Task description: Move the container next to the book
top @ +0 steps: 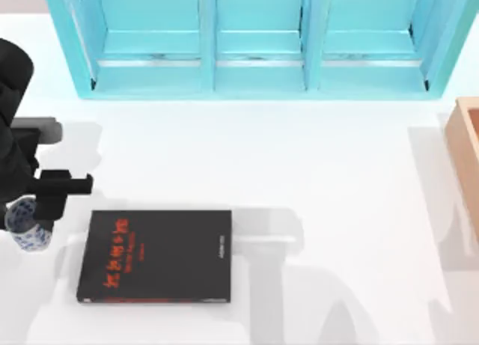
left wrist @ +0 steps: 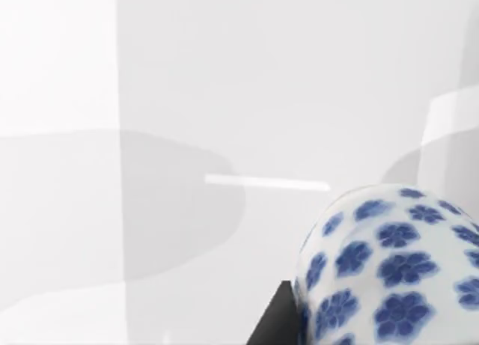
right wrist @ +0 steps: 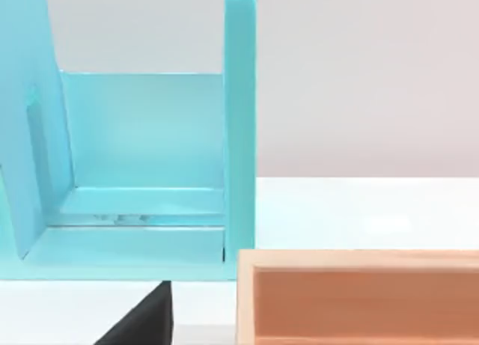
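Note:
The container [top: 28, 230], a small round white cup with blue flowers, stands at the table's left edge, just left of the book [top: 157, 255]. The book is a flat black one with red-orange characters, lying at the front left. My left gripper [top: 39, 214] reaches down from the left and is shut on the container. In the left wrist view the container [left wrist: 389, 270] looms close, with one dark finger [left wrist: 271, 328] against its side. A dark part of my right gripper [right wrist: 142, 321] shows in the right wrist view, at the bottom, left of the wooden box.
A big turquoise shelf unit [top: 258, 42] runs along the back of the table. A tan wooden box [top: 468, 154] sits at the right edge and appears again, close up, as the box [right wrist: 359, 300] in the right wrist view. White tabletop stretches between book and box.

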You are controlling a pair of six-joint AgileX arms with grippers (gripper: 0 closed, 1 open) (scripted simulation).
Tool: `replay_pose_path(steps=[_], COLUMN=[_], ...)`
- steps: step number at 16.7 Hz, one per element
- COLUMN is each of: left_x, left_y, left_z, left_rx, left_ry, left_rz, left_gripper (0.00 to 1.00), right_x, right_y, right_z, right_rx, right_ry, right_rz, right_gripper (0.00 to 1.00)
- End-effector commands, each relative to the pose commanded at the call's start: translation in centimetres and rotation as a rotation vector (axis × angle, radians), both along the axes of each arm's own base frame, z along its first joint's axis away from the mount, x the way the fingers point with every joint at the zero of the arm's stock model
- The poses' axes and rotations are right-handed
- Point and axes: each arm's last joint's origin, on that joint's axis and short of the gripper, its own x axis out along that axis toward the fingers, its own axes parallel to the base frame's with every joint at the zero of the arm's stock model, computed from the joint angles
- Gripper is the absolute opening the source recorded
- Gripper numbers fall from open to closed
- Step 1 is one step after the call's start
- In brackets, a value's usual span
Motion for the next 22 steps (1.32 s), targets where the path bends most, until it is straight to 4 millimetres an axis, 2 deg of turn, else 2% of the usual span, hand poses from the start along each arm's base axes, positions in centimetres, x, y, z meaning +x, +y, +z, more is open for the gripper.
replay_pose_path(steps=[5, 18, 22], left_x=[-0.08, -0.08, -0.08], left_y=[0.00, 0.00, 0.00], left_z=[-0.56, -0.56, -0.56], left_rx=[0.001, 0.001, 0.001], left_ry=[0.009, 0.009, 0.009], left_rz=[0.000, 0.000, 0.000], left_gripper=[0.00, 0.98, 1.00], right_x=[0.00, 0.00, 0.00], right_y=[0.00, 0.00, 0.00], right_z=[0.00, 0.00, 0.00], right_rx=[0.000, 0.000, 0.000], right_ry=[0.000, 0.000, 0.000], right_rz=[0.000, 0.000, 0.000], right_gripper=[1.00, 1.00, 1.00])
